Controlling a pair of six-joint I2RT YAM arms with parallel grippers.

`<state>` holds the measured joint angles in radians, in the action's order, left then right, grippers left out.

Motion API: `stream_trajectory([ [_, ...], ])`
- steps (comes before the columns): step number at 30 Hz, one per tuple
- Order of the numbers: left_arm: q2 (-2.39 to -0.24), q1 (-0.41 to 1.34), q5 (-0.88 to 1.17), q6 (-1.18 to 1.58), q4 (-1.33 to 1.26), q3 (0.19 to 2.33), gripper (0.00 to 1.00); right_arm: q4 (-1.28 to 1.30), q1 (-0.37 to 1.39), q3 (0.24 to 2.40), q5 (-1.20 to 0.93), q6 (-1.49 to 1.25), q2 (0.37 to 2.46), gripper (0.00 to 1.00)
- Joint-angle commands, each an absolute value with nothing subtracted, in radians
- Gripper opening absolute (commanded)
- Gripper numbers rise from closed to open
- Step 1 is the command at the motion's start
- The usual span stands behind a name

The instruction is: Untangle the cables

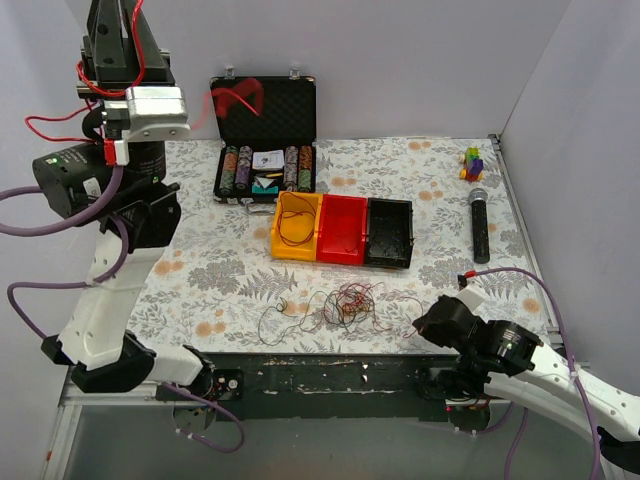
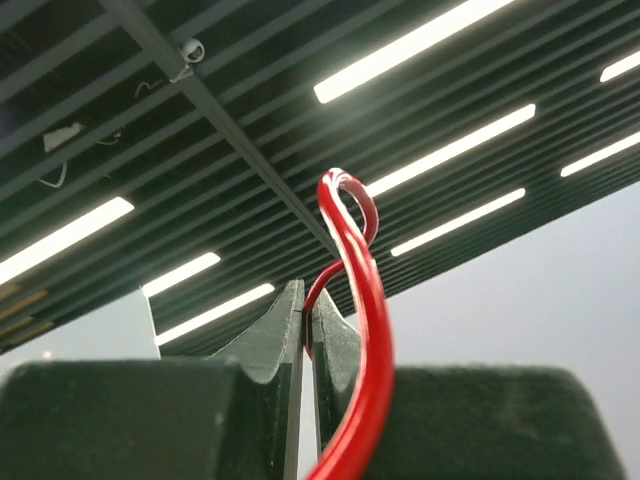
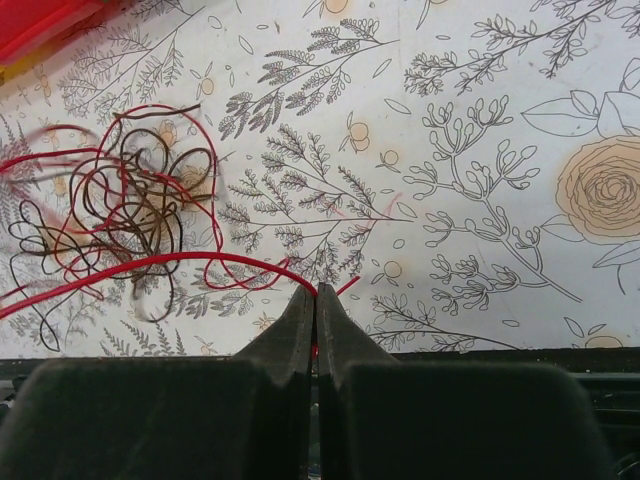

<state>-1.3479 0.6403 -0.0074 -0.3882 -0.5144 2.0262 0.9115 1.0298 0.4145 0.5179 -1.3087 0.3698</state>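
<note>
The cables lie as a loose nest of thin red, orange and dark wires near the table's front edge, and show in the right wrist view. My right gripper sits low, right of the nest, at the front edge. Its jaws are shut on a red wire that arcs out of the nest. My left gripper is raised high at the far left. It is shut on a thicker red wire that loops above the fingertips against the ceiling.
A yellow bin with a thin wire in it, a red bin and a black bin stand mid-table. An open black case with chips is behind them. A microphone and a small toy lie at the right.
</note>
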Motion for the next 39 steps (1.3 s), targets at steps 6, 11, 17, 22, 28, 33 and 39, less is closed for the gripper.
stream_trajectory([
  [6, -1.487, 0.635, -0.014, -0.389, -0.407, 2.302, 0.0, 0.847, 1.034, 0.394, 0.532, -1.269, 0.353, 0.01],
  [11, -1.252, 0.637, 0.238, -0.214, -0.309, 1.878, 0.0, 0.721, 1.034, 0.455, 0.534, -1.145, 0.411, 0.01],
  [17, -1.192, 0.635, 0.238, -0.072, -0.248, 1.656, 0.0, 0.566, 1.034, 0.535, 0.497, -0.948, 0.433, 0.01],
  [22, -1.163, 0.637, 0.247, -0.057, -0.302, 1.485, 0.0, 0.546, 1.034, 0.587, 0.495, -0.887, 0.42, 0.01],
  [28, -1.167, 0.637, 0.252, -0.054, -0.367, 1.352, 0.0, 0.532, 1.034, 0.604, 0.506, -0.85, 0.387, 0.01],
  [33, -1.19, 0.635, 0.256, -0.045, -0.417, 1.279, 0.0, 0.512, 1.034, 0.594, 0.492, -0.833, 0.396, 0.01],
  [39, -1.229, 0.614, 0.296, -0.043, -0.439, 1.272, 0.0, 0.474, 1.035, 0.571, 0.479, -0.821, 0.416, 0.01],
])
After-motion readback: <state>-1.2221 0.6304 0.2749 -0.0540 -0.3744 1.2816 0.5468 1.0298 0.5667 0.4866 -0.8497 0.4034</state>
